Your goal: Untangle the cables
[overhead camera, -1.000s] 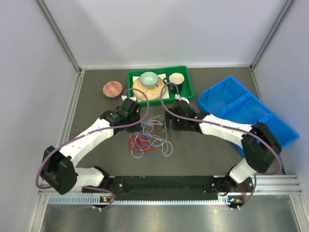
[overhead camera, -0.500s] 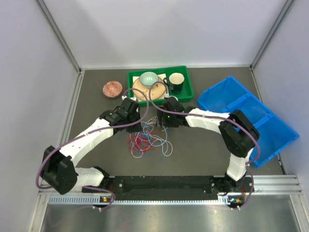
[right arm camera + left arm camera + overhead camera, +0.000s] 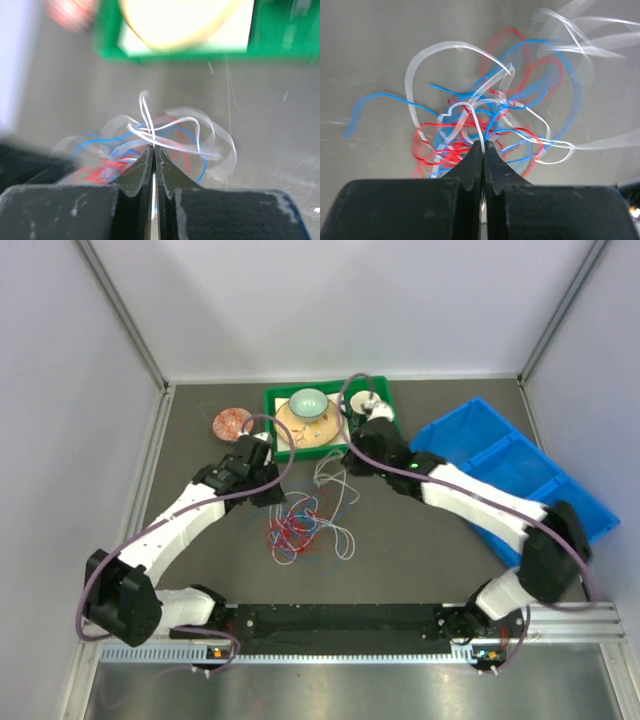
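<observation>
The cables lie in one tangle on the dark table: red cable (image 3: pixel 283 534), blue cable (image 3: pixel 316 540) and white cable (image 3: pixel 326 476), whose loops rise toward the tray. My left gripper (image 3: pixel 272 496) is at the tangle's left upper edge. In the left wrist view it (image 3: pixel 483 146) is shut on a white strand (image 3: pixel 477 125), with red and blue loops beyond. My right gripper (image 3: pixel 350 462) is at the tangle's far right side, near the tray. In the right wrist view it (image 3: pixel 153 146) is shut on white strands (image 3: pixel 145 112) that cross just past its tips.
A green tray (image 3: pixel 382 386) at the back holds a wooden plate, a pale green bowl (image 3: pixel 308 400) and a cup (image 3: pixel 366 406) partly behind the right arm. A reddish dish (image 3: pixel 232 423) sits left of it. A blue bin (image 3: pixel 500 465) stands at the right.
The right gripper closed on the white cable and pulled back toward the tray, drawing white loops out of the tangle. The left gripper shifted slightly left, still shut.
</observation>
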Available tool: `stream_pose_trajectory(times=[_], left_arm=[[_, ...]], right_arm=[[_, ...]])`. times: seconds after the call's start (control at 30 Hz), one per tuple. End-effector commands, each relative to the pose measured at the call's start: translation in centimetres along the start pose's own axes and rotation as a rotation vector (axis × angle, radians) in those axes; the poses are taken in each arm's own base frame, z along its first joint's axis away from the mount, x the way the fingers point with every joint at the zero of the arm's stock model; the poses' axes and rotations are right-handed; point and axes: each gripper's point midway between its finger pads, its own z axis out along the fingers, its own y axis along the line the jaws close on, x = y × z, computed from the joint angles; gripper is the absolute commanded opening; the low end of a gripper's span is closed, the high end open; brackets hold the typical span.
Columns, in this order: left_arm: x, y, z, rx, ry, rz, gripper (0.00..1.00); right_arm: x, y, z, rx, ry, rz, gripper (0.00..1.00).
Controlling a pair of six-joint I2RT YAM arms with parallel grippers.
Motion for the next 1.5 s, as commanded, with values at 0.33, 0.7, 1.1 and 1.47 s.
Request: stream_pose_trajectory(times=[0.33,0.7,1.1,1.47], left_arm=[[-3.7,0.7,0.5,0.086,-0.049,-0.034,0.97],[-3.0,-8.2,-1.5,0.469,-0.069,0.152,0.99],[-0.8,-10.6,2.7,0.558,0.039,0.159,0.89],[-1.3,-10.6,5.6,0.538,0.045,0.025,0.81]], right_arm=[[-16.2,6.0,-20.0,-0.264,-0.510,-0.037,0.00],[-14.0,3.0,-18.9,-0.161,-0.481,-0.006,0.00],[-14.5,2.0,-20.7,-0.132,-0.514,0.005,0.00],[-14.7,1.4,-21.9,-0.121,-0.536,0.012,0.00]])
